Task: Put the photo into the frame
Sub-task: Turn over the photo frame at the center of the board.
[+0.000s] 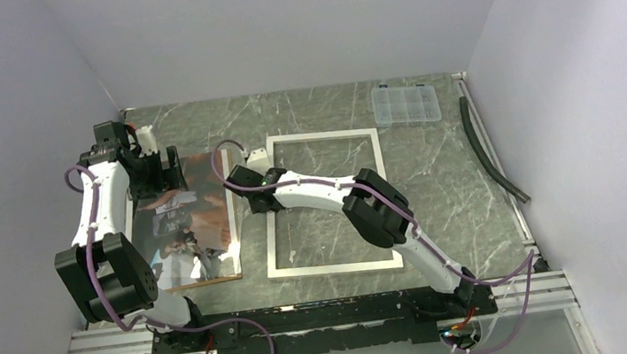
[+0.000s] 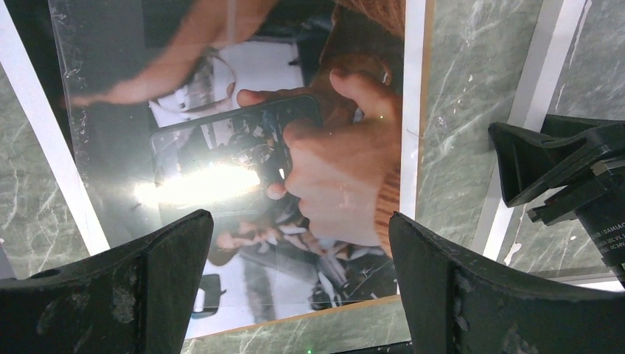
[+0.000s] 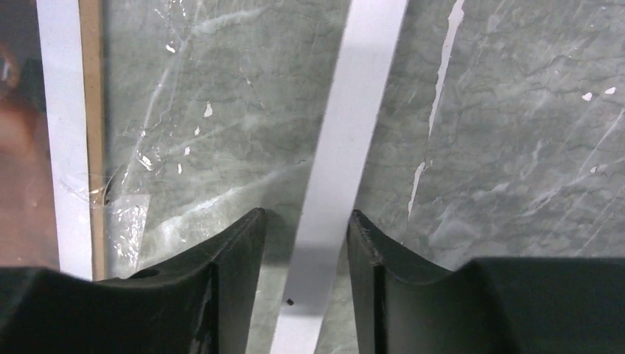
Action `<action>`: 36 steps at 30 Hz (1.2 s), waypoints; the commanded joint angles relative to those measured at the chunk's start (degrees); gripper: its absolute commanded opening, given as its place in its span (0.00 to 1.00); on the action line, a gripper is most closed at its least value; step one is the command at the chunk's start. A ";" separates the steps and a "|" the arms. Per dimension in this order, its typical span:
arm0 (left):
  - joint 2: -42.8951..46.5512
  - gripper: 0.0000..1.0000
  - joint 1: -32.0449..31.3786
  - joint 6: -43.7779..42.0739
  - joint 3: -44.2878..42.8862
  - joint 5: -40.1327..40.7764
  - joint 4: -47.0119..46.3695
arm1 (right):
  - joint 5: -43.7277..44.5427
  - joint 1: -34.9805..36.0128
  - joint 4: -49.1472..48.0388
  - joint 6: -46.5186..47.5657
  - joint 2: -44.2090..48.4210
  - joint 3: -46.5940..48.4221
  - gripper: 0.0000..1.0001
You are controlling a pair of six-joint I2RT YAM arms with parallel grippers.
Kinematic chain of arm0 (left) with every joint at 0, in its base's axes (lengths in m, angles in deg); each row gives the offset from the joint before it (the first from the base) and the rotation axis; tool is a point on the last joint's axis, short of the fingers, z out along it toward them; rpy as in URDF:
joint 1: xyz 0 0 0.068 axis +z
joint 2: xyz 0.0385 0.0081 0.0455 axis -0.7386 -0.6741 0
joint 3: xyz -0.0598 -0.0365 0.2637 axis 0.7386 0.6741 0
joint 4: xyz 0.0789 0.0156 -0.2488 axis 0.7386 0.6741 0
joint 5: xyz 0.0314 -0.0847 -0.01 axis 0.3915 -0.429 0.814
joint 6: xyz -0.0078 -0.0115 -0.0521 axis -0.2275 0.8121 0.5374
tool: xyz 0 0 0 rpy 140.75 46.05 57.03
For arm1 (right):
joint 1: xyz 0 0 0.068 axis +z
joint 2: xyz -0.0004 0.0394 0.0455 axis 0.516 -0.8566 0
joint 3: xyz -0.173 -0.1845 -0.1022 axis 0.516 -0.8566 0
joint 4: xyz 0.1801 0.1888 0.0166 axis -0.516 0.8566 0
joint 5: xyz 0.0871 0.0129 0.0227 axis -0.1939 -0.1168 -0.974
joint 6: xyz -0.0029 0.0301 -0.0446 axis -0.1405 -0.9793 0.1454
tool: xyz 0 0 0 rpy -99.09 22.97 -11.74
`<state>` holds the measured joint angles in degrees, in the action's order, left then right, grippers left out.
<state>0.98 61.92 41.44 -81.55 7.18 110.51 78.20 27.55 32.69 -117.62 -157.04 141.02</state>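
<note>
Fingers (image 3: 228, 287) of the right gripper (image 3: 306, 221) stand astride the left rail of the frame (image 3: 346, 110), partly closed. One finger is at the rail's edge and a dark sliver of table shows between the rail and the other. The rail is bracketed, not clamped.

From above, the right gripper (image 1: 254, 182) reaches across from its base to the frame's (image 1: 331, 267) left side, toward the far corner. The frame lies flat with its white face up, the grey marble table (image 1: 445, 189) showing through its opening.

The photo (image 1: 190, 218) lies picture side up just left of the frame. It is apart from it, with a strip of bare table between the two. It rests on a brown backing panel (image 1: 233, 217), whose edge shows as a thin line along the photo's right and near sides.

The left gripper (image 1: 158, 172) hangs over the far end of the photo. In its wrist view the left gripper (image 2: 302, 295) is spread wide with nothing between its two dark fingers (image 2: 147, 295). Below it the photo (image 2: 295, 147) glares under the light, showing a hand holding a phone.

A small clear compartment box (image 1: 406, 104) sits near the far edge of the table, right by the frame's far right corner. A black strip (image 1: 490, 152) lies along the right side.
</note>
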 commanded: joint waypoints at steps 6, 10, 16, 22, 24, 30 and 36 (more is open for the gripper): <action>2.58 0.95 0.20 -2.12 0.59 -2.89 1.50 | -2.78 0.42 -2.88 -4.04 4.26 -1.46 0.21; 2.97 0.95 0.20 -3.16 1.20 -3.51 1.18 | -4.53 0.44 -2.85 -6.26 8.46 -0.42 0.07; 2.02 0.95 0.22 -4.02 0.16 -3.94 2.88 | -7.35 0.41 -2.65 -8.08 15.46 2.14 0.00; 2.95 0.95 0.20 -3.15 0.64 -6.76 2.18 | -12.63 0.39 -3.58 -9.73 20.35 4.85 0.00; 2.99 0.95 0.05 -2.65 0.04 -8.26 2.64 | -15.61 0.40 -4.55 -11.04 22.04 5.50 0.00; 4.44 0.95 -2.94 -1.39 -1.81 -9.65 2.99 | -23.84 -0.78 -10.45 -17.02 27.67 2.75 0.00; 7.27 0.94 -7.69 -0.46 -3.36 -9.37 3.32 | -34.51 -4.04 -20.23 -24.39 31.91 -3.47 0.00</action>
<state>4.41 56.76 39.65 -81.47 -0.30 113.35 51.86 25.97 24.13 -136.57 -130.60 140.21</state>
